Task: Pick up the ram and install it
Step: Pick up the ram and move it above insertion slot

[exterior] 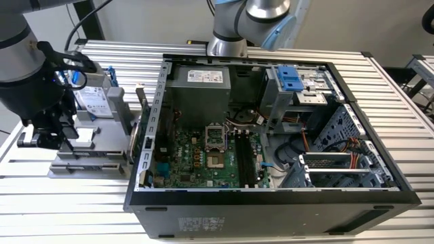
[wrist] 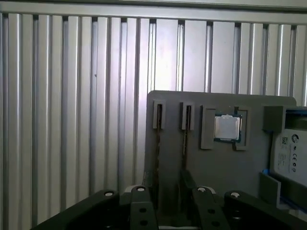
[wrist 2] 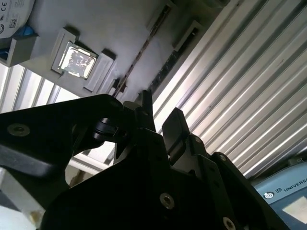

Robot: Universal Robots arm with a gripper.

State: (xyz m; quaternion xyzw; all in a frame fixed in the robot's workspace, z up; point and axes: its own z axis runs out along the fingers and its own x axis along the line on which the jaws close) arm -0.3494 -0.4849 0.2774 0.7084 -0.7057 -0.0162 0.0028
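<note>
Two ram sticks stand on edge in slots of a grey holder [wrist: 220, 167]; in the first wrist view they are thin dark strips, one ram [wrist: 158, 139] beside the other [wrist: 185, 139]. In the second wrist view the same ram strips [wrist 2: 144, 48] run along the holder [wrist 2: 96, 19]. My gripper [wrist: 168, 194] hovers over the holder's near end, open, its black fingers [wrist: 140, 203] straddling the line of the two sticks without holding either. In the second wrist view the gripper [wrist 2: 160, 117] has bare table between its fingertips. In the exterior view the gripper [exterior: 40, 138] is at the far left over the holder [exterior: 88, 147].
An open computer case [exterior: 271, 195] fills the middle of the ribbed metal table [exterior: 61, 203]; its motherboard [exterior: 196, 162] has long black memory slots [exterior: 245, 157]. On the holder also sit a processor chip [wrist: 226, 128] and a hard drive [wrist: 290, 153] with blue rails.
</note>
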